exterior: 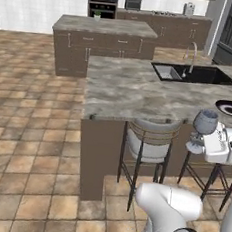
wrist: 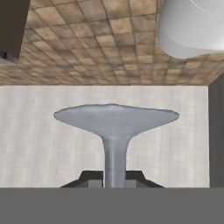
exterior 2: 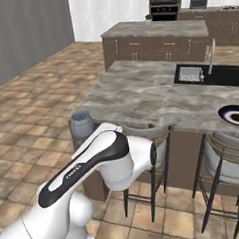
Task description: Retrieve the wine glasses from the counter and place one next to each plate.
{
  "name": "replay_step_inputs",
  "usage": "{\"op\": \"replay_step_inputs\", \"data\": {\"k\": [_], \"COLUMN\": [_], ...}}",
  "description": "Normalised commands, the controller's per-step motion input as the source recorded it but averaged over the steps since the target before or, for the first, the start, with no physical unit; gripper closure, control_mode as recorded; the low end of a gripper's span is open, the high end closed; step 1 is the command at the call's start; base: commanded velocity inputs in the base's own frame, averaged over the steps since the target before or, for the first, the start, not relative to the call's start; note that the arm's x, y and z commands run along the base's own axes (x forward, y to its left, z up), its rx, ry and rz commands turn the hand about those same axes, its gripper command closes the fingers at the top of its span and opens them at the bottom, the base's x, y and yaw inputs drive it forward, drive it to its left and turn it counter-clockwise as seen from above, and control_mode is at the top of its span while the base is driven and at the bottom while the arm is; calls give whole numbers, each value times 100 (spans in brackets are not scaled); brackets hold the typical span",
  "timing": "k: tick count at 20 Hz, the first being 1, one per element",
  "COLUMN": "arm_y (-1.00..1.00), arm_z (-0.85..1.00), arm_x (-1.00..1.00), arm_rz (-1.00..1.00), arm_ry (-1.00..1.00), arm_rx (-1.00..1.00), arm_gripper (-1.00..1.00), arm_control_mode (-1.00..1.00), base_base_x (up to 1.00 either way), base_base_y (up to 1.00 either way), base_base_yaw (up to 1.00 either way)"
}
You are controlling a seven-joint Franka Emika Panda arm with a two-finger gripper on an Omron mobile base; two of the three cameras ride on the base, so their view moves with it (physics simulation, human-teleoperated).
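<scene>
My gripper [exterior: 201, 142] is shut on the stem of a wine glass [exterior: 206, 121], a clear grey-blue glass with a rounded bowl. It hangs in the air at the island's near edge, just left of and below the navy-rimmed plate [exterior: 231, 107]. In the hand view the glass's round foot [wrist: 116, 118] spreads wide, and its stem runs down between the dark fingertips [wrist: 91, 178] of the gripper [wrist: 114, 180]. In the right base view the glass bowl [exterior 2: 82, 123] peeks over my arm, far left of the plate [exterior 2: 236, 115].
The stone-topped island [exterior: 135, 92] holds a black sink [exterior: 197, 74] with a tap. Two stools [exterior: 150, 141] stand under its near edge. A stone counter with dark brown drawers [exterior: 104, 29] stands further back. Tiled floor lies open to the left.
</scene>
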Motion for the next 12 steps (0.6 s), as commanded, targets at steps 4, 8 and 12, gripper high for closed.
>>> {"op": "replay_step_inputs", "data": {"k": [4,8,12], "arm_y": [0,0,0], "arm_z": [0,0,0], "arm_x": [0,0,0], "arm_rz": [0,0,0], "arm_ry": [0,0,0], "arm_rx": [0,0,0], "arm_gripper": [100,100,100], "arm_control_mode": [100,100,100], "base_base_x": [-31,-3,0], "base_base_y": [-100,-100,-100], "base_base_yaw": [27,24,22]}}
